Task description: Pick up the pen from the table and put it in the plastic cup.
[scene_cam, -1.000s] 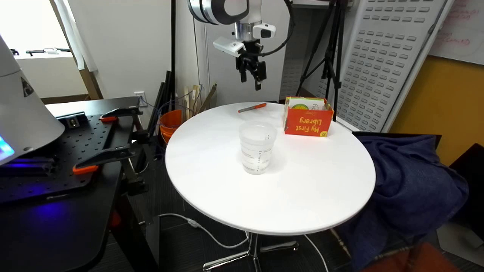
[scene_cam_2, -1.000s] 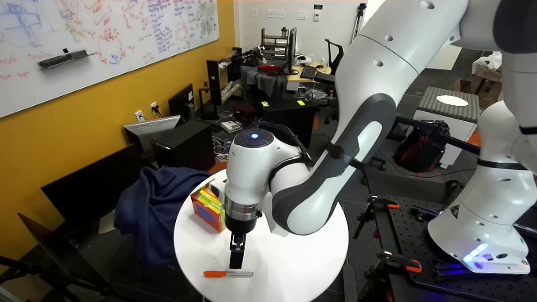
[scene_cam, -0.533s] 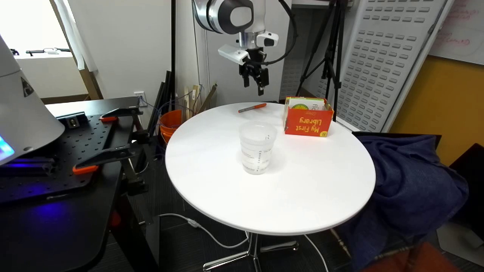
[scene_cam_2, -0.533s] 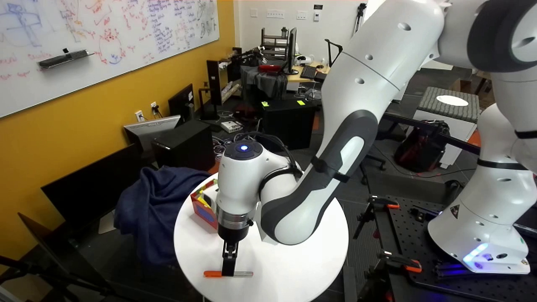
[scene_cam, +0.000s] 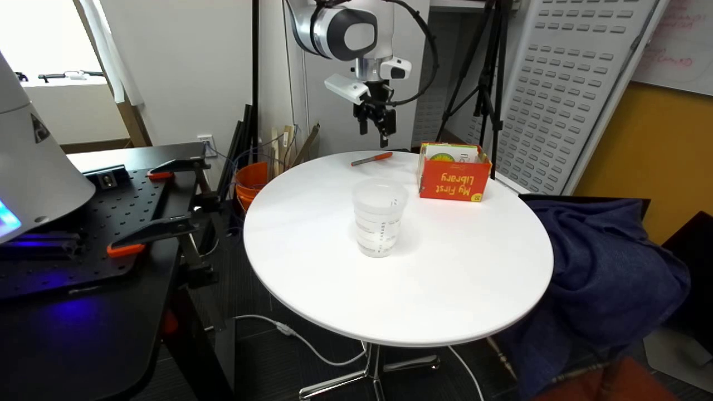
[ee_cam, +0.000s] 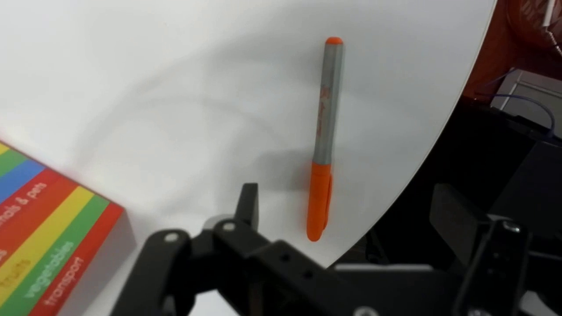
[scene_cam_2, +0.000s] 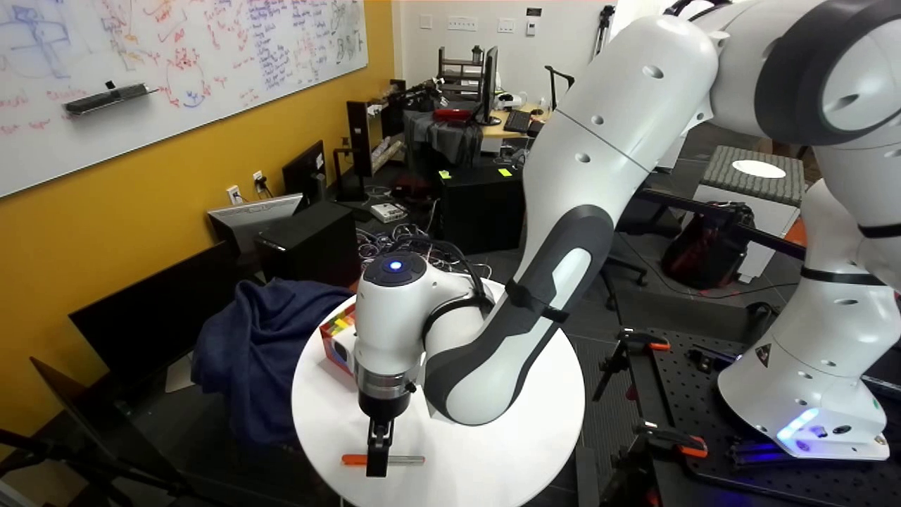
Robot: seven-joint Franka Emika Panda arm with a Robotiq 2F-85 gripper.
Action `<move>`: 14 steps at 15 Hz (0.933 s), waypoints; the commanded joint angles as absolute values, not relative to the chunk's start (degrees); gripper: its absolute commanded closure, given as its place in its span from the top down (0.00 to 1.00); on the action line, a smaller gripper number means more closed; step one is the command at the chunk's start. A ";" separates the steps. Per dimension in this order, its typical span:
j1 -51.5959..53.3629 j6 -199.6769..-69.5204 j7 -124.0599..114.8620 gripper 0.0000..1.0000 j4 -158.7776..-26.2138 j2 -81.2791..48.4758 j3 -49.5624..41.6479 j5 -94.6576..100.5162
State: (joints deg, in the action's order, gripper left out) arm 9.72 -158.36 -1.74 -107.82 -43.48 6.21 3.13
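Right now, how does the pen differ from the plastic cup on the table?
The pen lies flat, while the plastic cup stands upright. The pen is orange and grey; the plastic cup is translucent with printed markings. The pen is slim, the plastic cup much wider. Both rest on the white table.

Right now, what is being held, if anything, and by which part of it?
Nothing is held: the fingers stand apart, and the pen lies on the table.

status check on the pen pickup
Gripper open, nothing held. Pen lying on table. Plastic cup upright. Box of books off to one side, seemingly not blocking.
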 commanded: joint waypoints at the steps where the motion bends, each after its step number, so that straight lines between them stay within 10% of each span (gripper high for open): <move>1: 9.65 -155.13 -1.61 1.00 -104.55 -45.17 6.82 1.77; 14: 9.02 -150.76 -1.10 1.00 -99.21 -49.76 7.36 0.66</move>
State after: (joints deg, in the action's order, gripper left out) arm 9.64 -153.63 -1.73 -102.13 -48.32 6.84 1.97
